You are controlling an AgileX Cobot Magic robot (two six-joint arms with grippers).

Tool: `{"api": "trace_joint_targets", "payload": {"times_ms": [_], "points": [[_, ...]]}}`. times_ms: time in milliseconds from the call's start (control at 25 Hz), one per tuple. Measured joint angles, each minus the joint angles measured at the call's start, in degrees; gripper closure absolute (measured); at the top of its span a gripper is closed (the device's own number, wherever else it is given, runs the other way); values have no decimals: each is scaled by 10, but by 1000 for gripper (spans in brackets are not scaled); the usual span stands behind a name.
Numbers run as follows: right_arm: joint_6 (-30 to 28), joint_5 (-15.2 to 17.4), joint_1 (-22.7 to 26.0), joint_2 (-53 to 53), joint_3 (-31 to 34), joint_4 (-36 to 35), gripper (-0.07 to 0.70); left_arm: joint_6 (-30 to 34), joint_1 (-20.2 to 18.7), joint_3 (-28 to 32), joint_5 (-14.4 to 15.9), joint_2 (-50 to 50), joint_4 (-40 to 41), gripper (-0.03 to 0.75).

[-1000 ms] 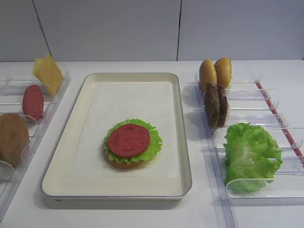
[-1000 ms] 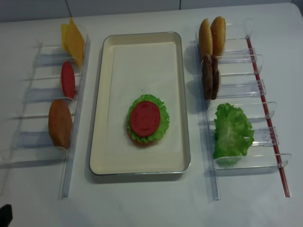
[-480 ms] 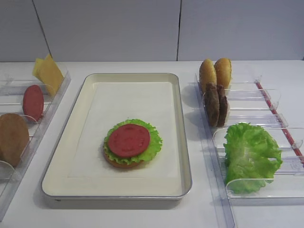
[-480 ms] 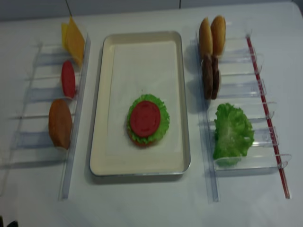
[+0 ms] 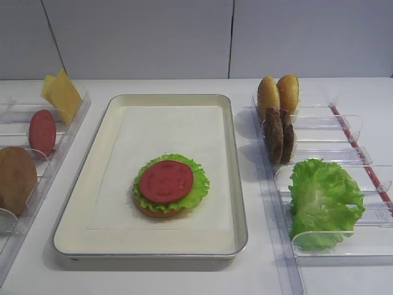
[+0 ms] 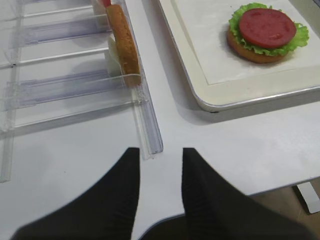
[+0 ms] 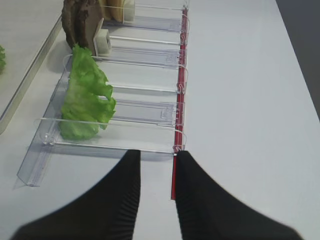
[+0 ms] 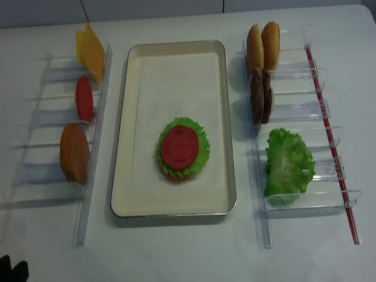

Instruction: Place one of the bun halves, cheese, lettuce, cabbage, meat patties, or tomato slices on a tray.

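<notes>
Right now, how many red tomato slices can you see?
2. One tomato slice lies on the lettuce in the tray. Another stands in the left rack; more could hide behind it.

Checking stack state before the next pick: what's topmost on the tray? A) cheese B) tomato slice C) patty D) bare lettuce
B: a tomato slice lies on top of lettuce over a bun half on the tray.

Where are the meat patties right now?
In the exterior high view the meat patties stand on edge in the right-hand clear bins, just in front of the two bun halves and behind the lettuce.
</notes>
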State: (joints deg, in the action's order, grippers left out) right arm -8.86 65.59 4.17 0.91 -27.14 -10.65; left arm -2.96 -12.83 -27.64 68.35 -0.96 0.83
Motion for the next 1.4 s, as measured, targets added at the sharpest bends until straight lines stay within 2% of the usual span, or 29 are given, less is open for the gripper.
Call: {"api": "trace_joint_targets", "payload": {"times_ms": [280, 360, 560, 640, 1400], "points": [[0, 0, 0, 0, 0, 0, 403, 2, 8, 0, -1, 0, 0, 526], [0, 0, 0, 0, 0, 0, 403, 2, 28, 0, -1, 0, 0, 526], [0, 0, 0, 0, 0, 0, 403, 2, 107, 0, -1, 0, 0, 526], [0, 0, 0, 0, 0, 0, 403, 2, 121, 0, -1, 0, 0, 526], [0, 0, 0, 0, 0, 0, 403, 3, 125, 0, -1, 0, 0, 526]]}}
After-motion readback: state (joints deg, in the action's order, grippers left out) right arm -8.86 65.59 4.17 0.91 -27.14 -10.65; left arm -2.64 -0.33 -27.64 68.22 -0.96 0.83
